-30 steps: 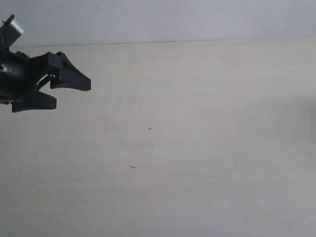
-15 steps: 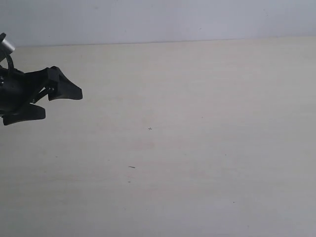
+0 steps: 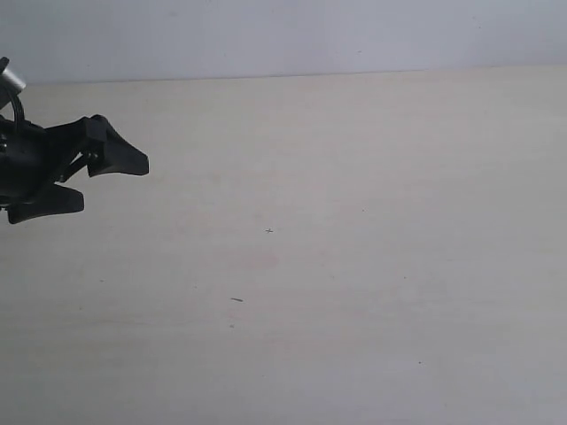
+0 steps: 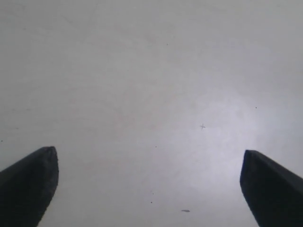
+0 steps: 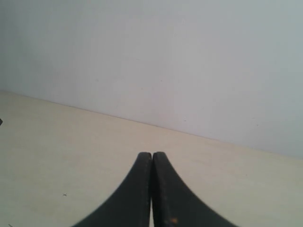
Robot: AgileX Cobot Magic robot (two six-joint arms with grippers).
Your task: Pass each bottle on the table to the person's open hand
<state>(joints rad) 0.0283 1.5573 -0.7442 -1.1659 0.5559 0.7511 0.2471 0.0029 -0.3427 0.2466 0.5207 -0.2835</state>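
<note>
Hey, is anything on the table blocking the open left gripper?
Nothing visible does. Ahead of the left gripper the table shows only tiny specks. No bottle or hand appears in any view, so the way to them cannot be judged.

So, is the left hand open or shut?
Open: the left hand has its fingertips far apart, with table between them.

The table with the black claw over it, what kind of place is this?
Probably a robot test bench, maybe in a lab: a wide beige table, a plain pale wall behind it, and a black left gripper open over the table.
</note>
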